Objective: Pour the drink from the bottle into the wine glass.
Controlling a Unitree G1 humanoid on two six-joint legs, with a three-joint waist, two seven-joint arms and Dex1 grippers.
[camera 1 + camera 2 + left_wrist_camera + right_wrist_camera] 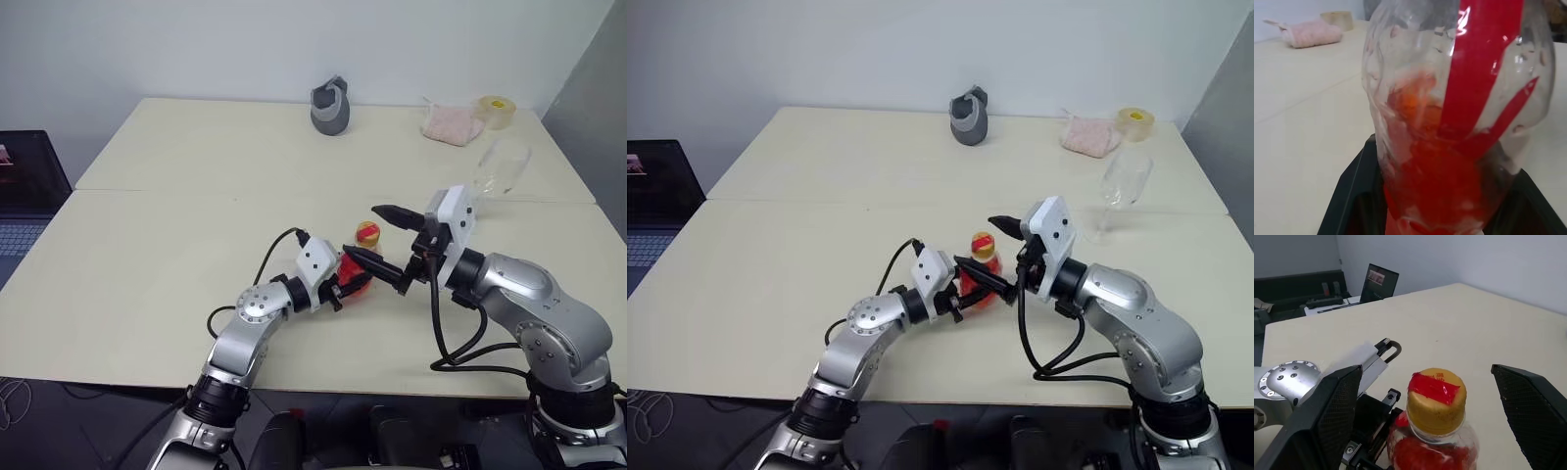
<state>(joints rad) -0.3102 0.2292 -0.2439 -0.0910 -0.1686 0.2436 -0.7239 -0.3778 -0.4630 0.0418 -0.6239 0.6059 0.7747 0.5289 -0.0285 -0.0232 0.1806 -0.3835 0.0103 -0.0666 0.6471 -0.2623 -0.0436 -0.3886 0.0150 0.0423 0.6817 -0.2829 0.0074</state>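
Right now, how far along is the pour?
Done: the left gripper is shut on the bottle, upright over the table's front half. In hand: the right gripper stands open on either side of the yellow-and-red cap, which is still on. Left: take the cap off, carry the bottle to the wine glass, which looks empty, and pour the drink.

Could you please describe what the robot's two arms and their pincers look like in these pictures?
Both arms are silver-grey metal with rounded joint housings and black collars; the left arm shows a round cap ringed with screws. Each wrist carries a white boxy block. Black cables loop loosely beside both, the thicker under the right arm. The left pincer and right pincer have black fingers, textured inside.
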